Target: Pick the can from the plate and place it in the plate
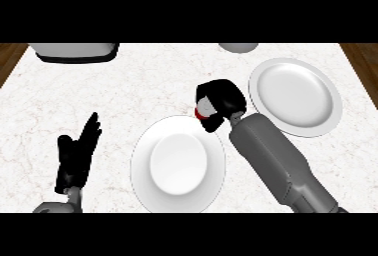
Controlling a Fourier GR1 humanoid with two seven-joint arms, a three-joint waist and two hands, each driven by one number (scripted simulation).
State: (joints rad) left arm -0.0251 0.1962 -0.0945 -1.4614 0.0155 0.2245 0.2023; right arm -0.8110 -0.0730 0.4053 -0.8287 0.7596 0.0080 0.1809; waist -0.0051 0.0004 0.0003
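Your right hand (pixel 220 100) is curled around the can (pixel 202 109), a rigid, light, likely slick cylinder held by its sides, above the counter between the near plate (pixel 177 164) and, at two o'clock, the far plate (pixel 295 95).

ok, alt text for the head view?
The right hand is curled round a red and white can, held between two white plates: one near, one at the far right. The left hand rests open at the left of the marble counter.
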